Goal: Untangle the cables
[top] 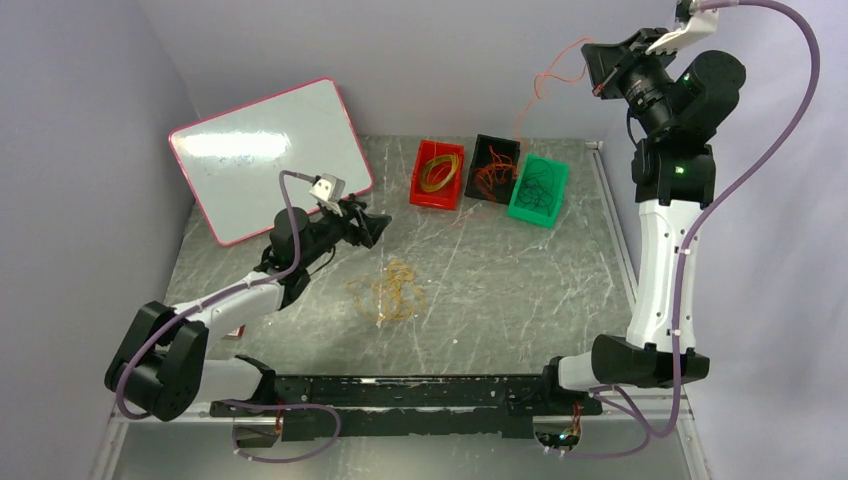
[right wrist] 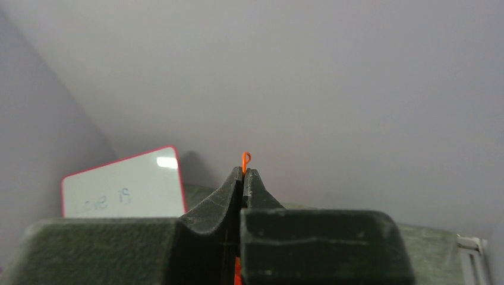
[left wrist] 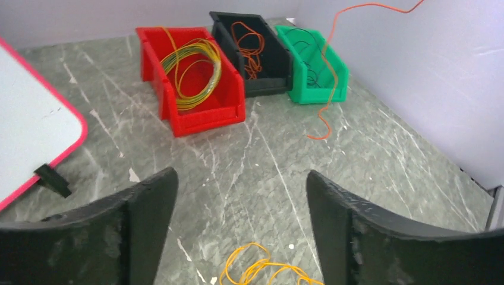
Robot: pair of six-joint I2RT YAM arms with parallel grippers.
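A small tangle of yellow cables [top: 390,293] lies on the table middle; its top shows in the left wrist view [left wrist: 261,267]. My left gripper [top: 372,228] is open and empty, well above the table just behind the tangle [left wrist: 241,199]. My right gripper [top: 598,68] is raised high at the back right, shut on an orange cable [right wrist: 245,159] whose tip sticks out above the fingertips. That orange cable [top: 540,85] hangs down toward the bins; its loose end [left wrist: 324,119] dangles in front of the green bin.
Three bins stand at the back: red [top: 437,175] with yellow cables, black [top: 494,168] with orange cables, green [top: 538,188] with dark cables. A pink-rimmed whiteboard [top: 268,155] leans at the back left. Lilac walls close the sides.
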